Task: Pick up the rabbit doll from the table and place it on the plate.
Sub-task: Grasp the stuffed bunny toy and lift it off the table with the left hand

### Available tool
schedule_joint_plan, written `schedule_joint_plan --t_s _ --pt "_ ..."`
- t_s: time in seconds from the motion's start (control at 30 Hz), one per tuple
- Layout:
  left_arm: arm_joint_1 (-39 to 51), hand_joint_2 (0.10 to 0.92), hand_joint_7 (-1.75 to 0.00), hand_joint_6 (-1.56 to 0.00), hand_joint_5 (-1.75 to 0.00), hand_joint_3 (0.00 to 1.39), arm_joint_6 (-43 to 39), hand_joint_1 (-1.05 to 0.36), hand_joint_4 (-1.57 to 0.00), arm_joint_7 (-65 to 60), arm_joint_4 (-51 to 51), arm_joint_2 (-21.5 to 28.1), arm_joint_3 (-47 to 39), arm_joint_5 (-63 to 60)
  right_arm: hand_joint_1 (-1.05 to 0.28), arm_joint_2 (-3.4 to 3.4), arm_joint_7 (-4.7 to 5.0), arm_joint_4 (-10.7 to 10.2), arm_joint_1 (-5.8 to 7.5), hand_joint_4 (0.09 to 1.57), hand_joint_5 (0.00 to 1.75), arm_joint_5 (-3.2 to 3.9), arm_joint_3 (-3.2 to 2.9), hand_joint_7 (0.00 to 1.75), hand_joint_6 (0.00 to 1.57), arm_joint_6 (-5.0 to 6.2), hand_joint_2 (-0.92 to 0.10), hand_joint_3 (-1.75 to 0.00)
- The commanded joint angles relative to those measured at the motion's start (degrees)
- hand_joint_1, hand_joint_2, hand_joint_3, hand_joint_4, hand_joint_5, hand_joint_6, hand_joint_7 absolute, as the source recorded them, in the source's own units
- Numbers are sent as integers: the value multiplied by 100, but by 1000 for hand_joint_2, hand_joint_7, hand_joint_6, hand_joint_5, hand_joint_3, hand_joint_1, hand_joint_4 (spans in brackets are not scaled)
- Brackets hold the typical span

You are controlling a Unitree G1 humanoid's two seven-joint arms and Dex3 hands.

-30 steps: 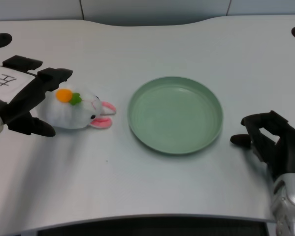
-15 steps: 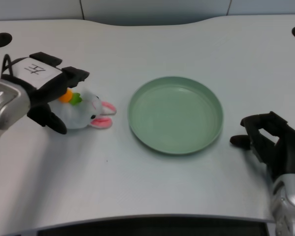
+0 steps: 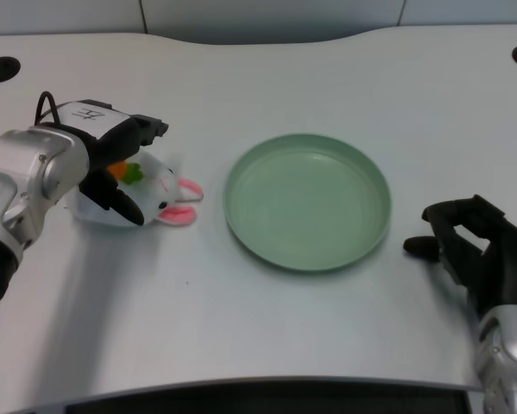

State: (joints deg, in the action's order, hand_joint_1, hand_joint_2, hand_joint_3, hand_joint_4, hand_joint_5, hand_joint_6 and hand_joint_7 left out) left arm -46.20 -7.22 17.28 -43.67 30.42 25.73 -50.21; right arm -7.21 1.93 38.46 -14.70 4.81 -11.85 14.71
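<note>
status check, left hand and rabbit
Left hand over rabbit, grip unconfirmed. Rabbit on table, left of plate. Path to plate open.

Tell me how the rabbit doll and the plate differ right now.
The rabbit doll is white with pink ears; the plate is plain green. The doll is smaller than the plate. The left hand lies over the doll; nothing touches the plate, which holds nothing. Both rest on the white table.

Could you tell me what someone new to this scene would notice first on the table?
The eye goes first to the round green plate at the middle of the white table, with nothing on it. Next comes the white rabbit doll to the plate's left, pink ears pointing toward it and an orange and green tuft on top, with the left hand open over it from above.
</note>
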Motion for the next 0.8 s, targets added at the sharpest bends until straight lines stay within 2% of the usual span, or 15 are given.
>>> schedule_joint_plan --t_s 0.03,0.1,0.17,0.27,0.4,0.5,0.63,0.7,0.8 --pt "-246 914 -4 -73 -22 8 -116 -983 -35 -288 -489 -36 238 -92 -748 19 1 -32 24 857 886 41 -22 1256 764 -45 -921 -179" --pt "-349 909 -5 -76 -21 4 -199 -976 -32 -503 -793 -27 440 -222 -759 14 25 -84 41 859 888 22 -16 1258 775 -85 -921 -177" --pt "-421 906 -10 -87 -26 1 -278 -985 -41 -711 -1021 -16 607 -327 -754 12 17 -102 54 851 882 19 -12 1255 775 -73 -921 -181" --pt "-523 912 -5 -82 -23 3 -376 -981 -32 -836 -1223 6 887 -515 -747 21 -22 -146 81 848 880 66 -35 1252 775 -67 -921 -184" --pt "-564 890 -11 -98 -30 0 -562 -950 -40 -985 -1365 27 1101 -603 -747 37 -8 -235 117 857 884 87 -51 1249 782 -143 -921 -181" --pt "-578 880 -15 -110 -35 0 -674 -946 -48 -1051 -1448 19 1186 -592 -750 38 -31 -238 130 858 887 102 -61 1249 788 -112 -921 -178" --pt "-571 865 -13 -113 -36 0 -769 -946 -46 -1112 -1525 -24 1273 -563 -758 16 -49 -204 136 858 889 82 -60 1244 788 -77 -921 -179" --pt "-549 867 -7 -104 -40 2 -836 -946 -50 -1285 -1597 -82 1409 -658 -751 37 -25 -330 181 860 892 92 -62 1243 784 -161 -921 -180" --pt "-518 857 -15 -122 -59 0 -900 -940 -83 -1712 -1722 -131 1565 -772 -744 51 -36 -399 219 862 898 114 -74 1245 791 -178 -921 -176"
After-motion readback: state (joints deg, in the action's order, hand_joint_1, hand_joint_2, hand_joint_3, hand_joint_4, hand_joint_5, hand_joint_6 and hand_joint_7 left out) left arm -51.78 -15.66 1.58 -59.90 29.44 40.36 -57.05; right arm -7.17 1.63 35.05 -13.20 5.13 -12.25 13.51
